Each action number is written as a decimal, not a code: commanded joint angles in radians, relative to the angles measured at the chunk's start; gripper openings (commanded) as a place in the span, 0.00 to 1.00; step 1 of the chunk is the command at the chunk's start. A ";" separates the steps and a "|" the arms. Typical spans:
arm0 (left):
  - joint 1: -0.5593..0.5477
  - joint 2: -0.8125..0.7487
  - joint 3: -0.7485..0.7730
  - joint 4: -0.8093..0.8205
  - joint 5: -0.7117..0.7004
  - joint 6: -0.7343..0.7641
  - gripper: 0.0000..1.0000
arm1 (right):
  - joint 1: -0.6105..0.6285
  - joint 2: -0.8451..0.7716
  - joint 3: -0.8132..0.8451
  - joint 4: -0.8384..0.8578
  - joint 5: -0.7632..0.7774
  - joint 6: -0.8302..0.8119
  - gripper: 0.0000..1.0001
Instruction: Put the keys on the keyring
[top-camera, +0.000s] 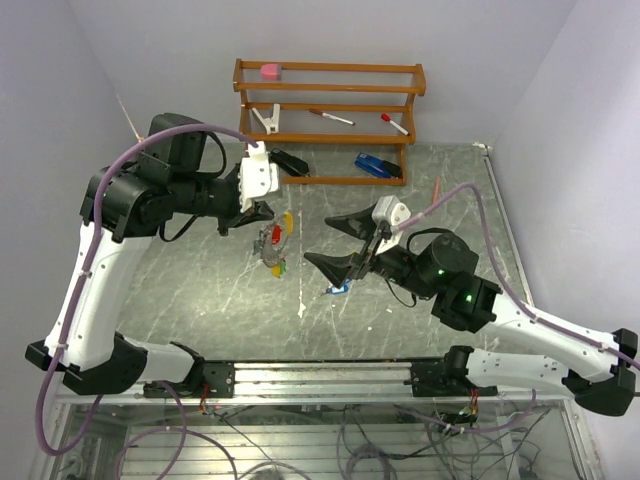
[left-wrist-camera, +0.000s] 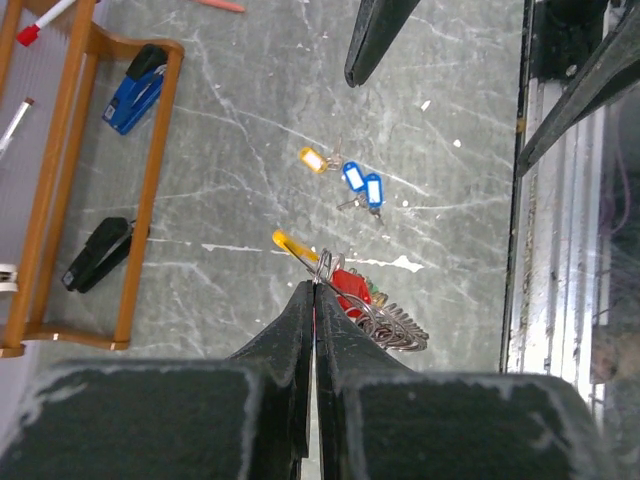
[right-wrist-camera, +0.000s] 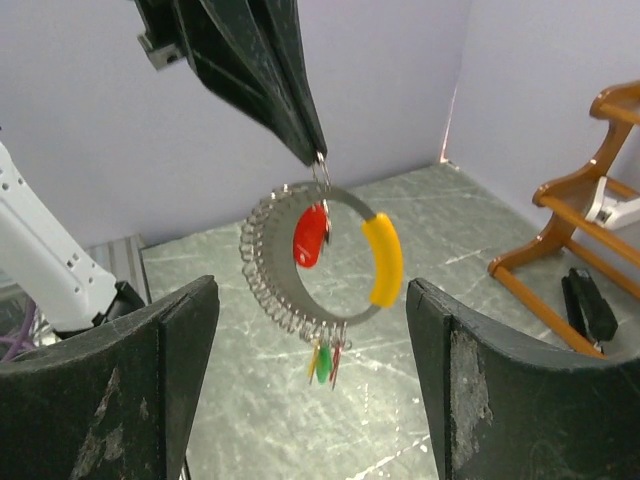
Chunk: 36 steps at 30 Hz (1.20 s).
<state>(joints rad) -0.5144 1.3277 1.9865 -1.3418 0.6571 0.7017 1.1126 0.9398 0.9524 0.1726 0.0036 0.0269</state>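
Above grey marble table (top-camera: 180, 290), lilac walls (top-camera: 560, 70), left gripper (left-wrist-camera: 314, 290) pinching keyring (right-wrist-camera: 258, 262), right gripper (right-wrist-camera: 310, 300) apart

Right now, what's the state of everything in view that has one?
Left end effector: shut on the keyring, holding it off the table.
Right end effector: open, empty.
Keyring: hanging upright, with red, yellow and green tags on it.
Loose keys: one orange-tagged, two blue-tagged, lying on the table, off the ring.
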 joint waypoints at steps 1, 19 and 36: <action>-0.008 0.002 0.049 -0.056 -0.019 0.113 0.07 | -0.007 -0.002 -0.045 0.032 -0.016 0.029 0.76; -0.109 0.019 0.130 -0.154 -0.065 0.367 0.07 | -0.358 0.248 0.071 0.052 -0.775 0.005 0.74; -0.119 0.002 0.070 -0.074 0.066 0.300 0.07 | -0.379 0.393 0.055 0.350 -0.947 0.146 0.72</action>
<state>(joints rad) -0.6243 1.3434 2.0190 -1.4666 0.6384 1.0306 0.7387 1.3235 1.0386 0.3954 -0.9260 0.1368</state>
